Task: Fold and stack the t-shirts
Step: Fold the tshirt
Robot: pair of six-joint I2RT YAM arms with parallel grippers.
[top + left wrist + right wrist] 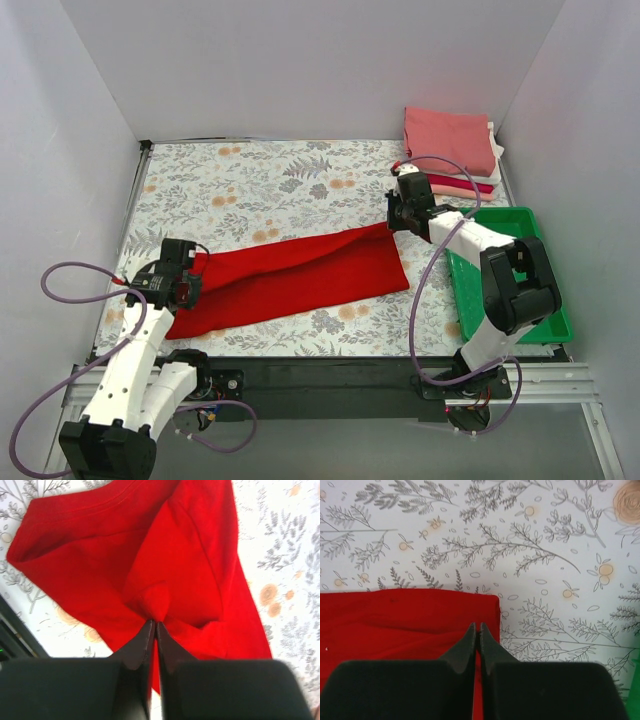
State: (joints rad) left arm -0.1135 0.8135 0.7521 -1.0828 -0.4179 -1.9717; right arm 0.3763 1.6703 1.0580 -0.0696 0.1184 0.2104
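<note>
A plain bright red t-shirt (300, 275) lies as a long band across the flowered cloth, its far edge raised in a ridge between my grippers. My left gripper (190, 287) is shut on a pinch of the shirt's left end (156, 621); red cloth (100, 555) spreads beyond the fingertips. My right gripper (393, 222) is shut at the shirt's far right corner (477, 626), with the red cloth (395, 615) under and between its fingers. A stack of folded t-shirts (450, 135) sits at the back right, salmon-pink on top, with white, crimson and peach edges below.
A green plastic tray (556, 325) lies along the right edge under my right arm. White walls close in the left, back and right sides. The flowered tablecloth (250, 180) covers the table; its pattern fills the right wrist view (520, 540).
</note>
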